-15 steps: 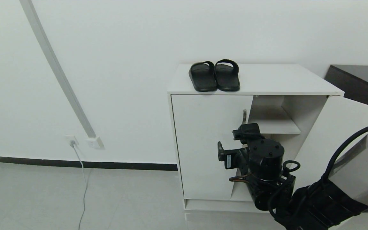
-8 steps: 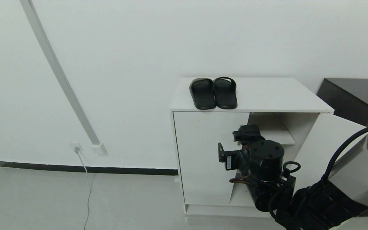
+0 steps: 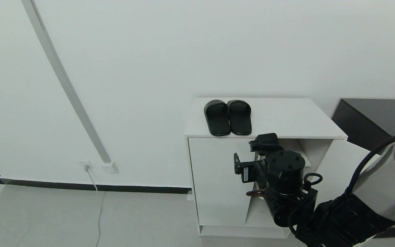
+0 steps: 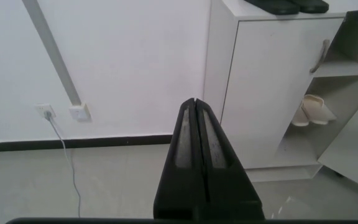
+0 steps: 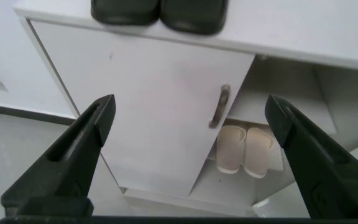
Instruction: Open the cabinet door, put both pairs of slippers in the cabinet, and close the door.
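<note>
Just above the wide-spread right gripper (image 5: 190,102), black slippers (image 5: 159,9) on cabinet top (image 3: 286,118).

The left gripper (image 4: 194,107) is closed tight. The right gripper (image 5: 190,104) is spread wide. The right arm (image 3: 283,175) is held raised and extended forward.

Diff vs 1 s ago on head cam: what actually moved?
Head camera shifted upward, so the white two-door cabinet and the pair of black slide slippers on top sit lower in frame; neither moved itself. The right arm only looks higher against the cabinet. Nothing gripped or released; right door stays open.
</note>
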You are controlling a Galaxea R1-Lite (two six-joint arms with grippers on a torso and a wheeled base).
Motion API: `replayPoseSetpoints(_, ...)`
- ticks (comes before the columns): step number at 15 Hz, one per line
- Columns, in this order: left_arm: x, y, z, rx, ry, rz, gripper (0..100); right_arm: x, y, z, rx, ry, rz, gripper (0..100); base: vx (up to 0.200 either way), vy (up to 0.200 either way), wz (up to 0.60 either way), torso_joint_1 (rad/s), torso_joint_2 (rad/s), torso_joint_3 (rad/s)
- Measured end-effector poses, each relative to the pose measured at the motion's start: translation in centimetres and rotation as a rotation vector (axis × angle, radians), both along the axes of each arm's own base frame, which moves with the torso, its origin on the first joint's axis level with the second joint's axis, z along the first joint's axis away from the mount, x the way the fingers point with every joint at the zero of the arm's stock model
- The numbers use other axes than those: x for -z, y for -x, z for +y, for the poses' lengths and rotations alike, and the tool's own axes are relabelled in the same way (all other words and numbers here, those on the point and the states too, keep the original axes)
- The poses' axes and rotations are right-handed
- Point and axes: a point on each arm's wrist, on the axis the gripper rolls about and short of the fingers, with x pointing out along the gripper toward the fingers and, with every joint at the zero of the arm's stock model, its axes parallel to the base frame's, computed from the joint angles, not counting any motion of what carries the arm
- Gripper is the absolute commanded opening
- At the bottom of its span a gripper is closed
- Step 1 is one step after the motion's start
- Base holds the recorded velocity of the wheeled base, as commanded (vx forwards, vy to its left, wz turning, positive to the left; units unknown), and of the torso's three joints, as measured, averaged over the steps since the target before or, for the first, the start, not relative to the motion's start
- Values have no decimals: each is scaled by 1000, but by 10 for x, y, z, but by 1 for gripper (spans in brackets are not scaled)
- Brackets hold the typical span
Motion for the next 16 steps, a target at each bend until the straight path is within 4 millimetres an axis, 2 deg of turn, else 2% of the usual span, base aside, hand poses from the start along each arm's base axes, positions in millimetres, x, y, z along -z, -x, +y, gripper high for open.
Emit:
replayPoseSetpoints(4, 0, 0, 0, 0, 0, 0, 0, 2, -1, -2, -4, 6, 7, 100, 0, 0, 0, 168, -361, -194)
replayPoseSetpoints(7, 0, 0, 0, 0, -4, 0, 0, 1, -4, -4, -26, 10, -5, 100, 0, 0, 0, 11, -24, -11)
replayPoseSetpoints(9, 0, 0, 0, 0, -3, 0, 0, -8, -11, 1, -37, 15, -25, 100, 0, 0, 0, 0, 0, 0)
replayPoseSetpoints(11, 0, 0, 0, 1, -4, 0, 0, -13, -19, 9, -40, 54, 25, 100, 0, 0, 0, 0, 0, 0)
replayPoseSetpoints(16, 0, 0, 0, 0, -4, 2, 0, -45, -37, 27, -31, 15, 116, 100, 0, 0, 0, 0, 0, 0)
